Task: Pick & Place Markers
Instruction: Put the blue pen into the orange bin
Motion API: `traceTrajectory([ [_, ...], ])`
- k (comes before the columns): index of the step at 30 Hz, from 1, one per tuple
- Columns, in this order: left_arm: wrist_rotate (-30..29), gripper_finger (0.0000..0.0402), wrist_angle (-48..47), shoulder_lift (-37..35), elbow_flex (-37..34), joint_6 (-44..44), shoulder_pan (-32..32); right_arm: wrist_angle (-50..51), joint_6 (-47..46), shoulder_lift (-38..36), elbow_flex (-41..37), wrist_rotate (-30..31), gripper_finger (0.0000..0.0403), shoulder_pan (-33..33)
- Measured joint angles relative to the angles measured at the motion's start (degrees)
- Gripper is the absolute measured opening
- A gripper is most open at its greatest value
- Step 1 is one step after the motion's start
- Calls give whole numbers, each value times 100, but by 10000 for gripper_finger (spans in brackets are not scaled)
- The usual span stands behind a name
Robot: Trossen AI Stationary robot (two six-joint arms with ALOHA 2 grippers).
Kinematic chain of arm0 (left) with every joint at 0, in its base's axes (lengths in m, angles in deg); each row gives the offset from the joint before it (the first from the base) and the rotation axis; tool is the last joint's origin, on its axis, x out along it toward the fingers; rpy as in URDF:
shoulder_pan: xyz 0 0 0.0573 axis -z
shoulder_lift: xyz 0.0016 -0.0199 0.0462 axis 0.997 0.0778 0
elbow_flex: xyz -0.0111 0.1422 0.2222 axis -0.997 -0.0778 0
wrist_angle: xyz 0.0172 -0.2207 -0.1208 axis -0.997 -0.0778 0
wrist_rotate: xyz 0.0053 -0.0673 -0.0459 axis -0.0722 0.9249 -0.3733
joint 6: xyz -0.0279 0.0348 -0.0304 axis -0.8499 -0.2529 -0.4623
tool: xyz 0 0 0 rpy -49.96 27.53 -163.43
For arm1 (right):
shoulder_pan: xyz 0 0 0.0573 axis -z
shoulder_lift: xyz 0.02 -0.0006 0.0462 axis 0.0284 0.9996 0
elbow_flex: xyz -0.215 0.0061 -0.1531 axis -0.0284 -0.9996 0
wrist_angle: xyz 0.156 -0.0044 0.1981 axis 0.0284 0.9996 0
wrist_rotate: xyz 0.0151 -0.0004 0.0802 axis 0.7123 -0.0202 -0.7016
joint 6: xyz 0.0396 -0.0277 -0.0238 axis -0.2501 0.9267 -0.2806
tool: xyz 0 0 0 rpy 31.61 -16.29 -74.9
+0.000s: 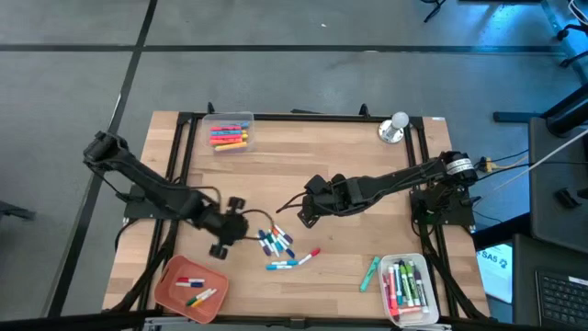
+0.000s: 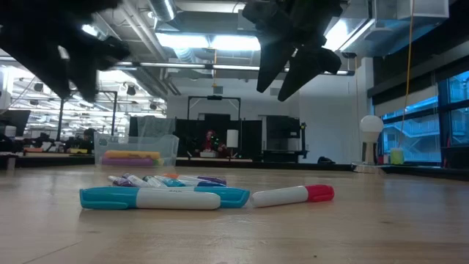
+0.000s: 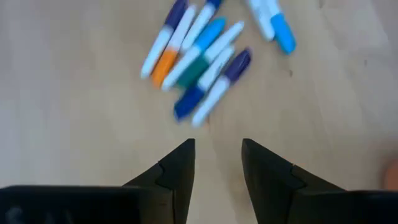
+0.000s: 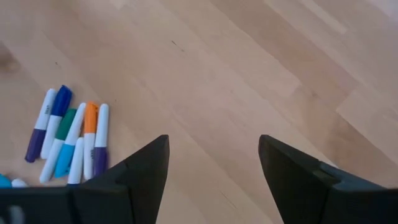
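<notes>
From above, my left end effector [image 1: 231, 227] hangs just beside the loose markers [image 1: 278, 245] lying mid-bench [image 1: 303, 147]; my right end effector [image 1: 304, 213] waits over bare wood just beyond them, holding nothing; others already lie in the orange tray [image 1: 163, 287] and the clear bins [image 1: 230, 118]. At bench height, a blue-capped marker [image 2: 150, 197] and a red-capped one [image 2: 293, 193] lie flat, end to end. Past my left fingers [image 3: 177, 171] — parted, empty — the cluster [image 3: 198, 65] sits close ahead. Past my right fingers [image 4: 146, 168], spread wide, the same cluster [image 4: 68, 140] lies off to one side. They look light, stiff and smooth — likely to roll; I judge mid-barrel, jaws across, the best hold.
</notes>
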Motion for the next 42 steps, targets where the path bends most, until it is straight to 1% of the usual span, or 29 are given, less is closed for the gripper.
traceTrajectory([
  [3,528,121,676,413,0,753,-245,6,-127,0,0,109,247,-79],
  [5,855,117,994,672,0,1057,-330,46,-217,0,0,118,247,-124],
  [9,1334,109,1366,1127,-2,1374,-475,210,-408,0,0,235,247,-261],
  [12,1502,103,1576,1288,-2,1472,-569,352,-526,0,0,304,247,-350],
  [22,1402,99,1654,1400,-9,1772,-710,369,-627,0,0,272,247,-489],
  [31,1346,97,1716,2096,5,1903,-844,419,-636,0,0,219,247,-629],
  [36,1347,97,1769,2291,20,1710,-839,508,-636,0,0,210,247,-706],
  [39,1336,80,1715,2293,17,1533,-837,522,-636,0,0,212,247,-713],
  [42,1299,47,1529,2128,13,1326,-839,520,-636,0,0,260,247,-713],
])
